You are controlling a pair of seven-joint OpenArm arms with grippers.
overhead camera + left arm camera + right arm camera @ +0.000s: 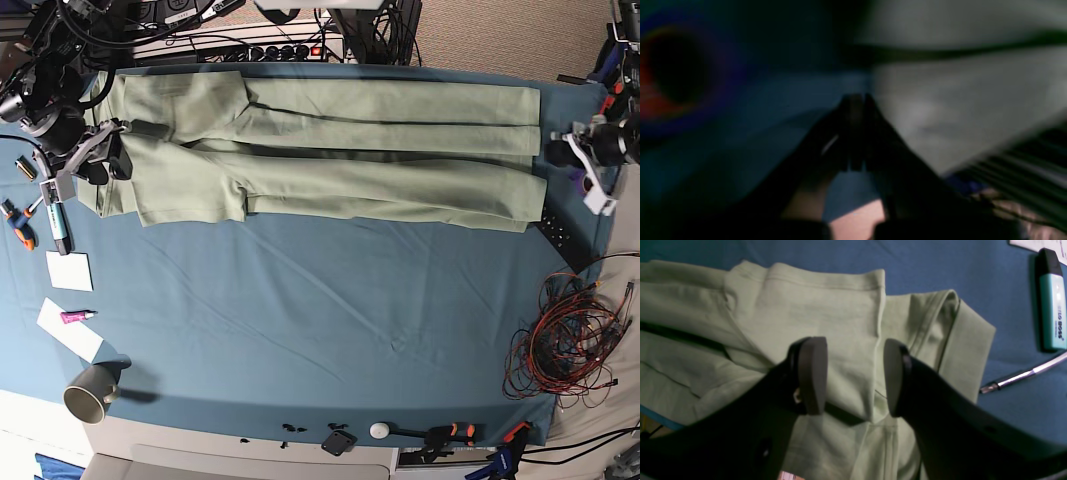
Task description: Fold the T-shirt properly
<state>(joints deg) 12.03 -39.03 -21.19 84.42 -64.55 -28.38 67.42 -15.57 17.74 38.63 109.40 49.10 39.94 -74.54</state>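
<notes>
With the T-shirt [330, 150] folded into 1 long band, the right gripper [855, 376] gapes over its collar end while the left gripper [857, 133], pinched together at its hem end, perhaps holds nothing, so next comes grasping both ends.

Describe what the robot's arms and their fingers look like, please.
Both arms are black with loose black cables. The right gripper has two curved black fingers tipped with flat, dark brown oval pads. The left gripper shows as thin dark fingers, too blurred for detail. From above, pale grey-white parts sit near each wrist.

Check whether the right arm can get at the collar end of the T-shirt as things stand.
Probably yes: the right gripper hangs with jaws open right over that end of the T-shirt, nothing between them.
</notes>
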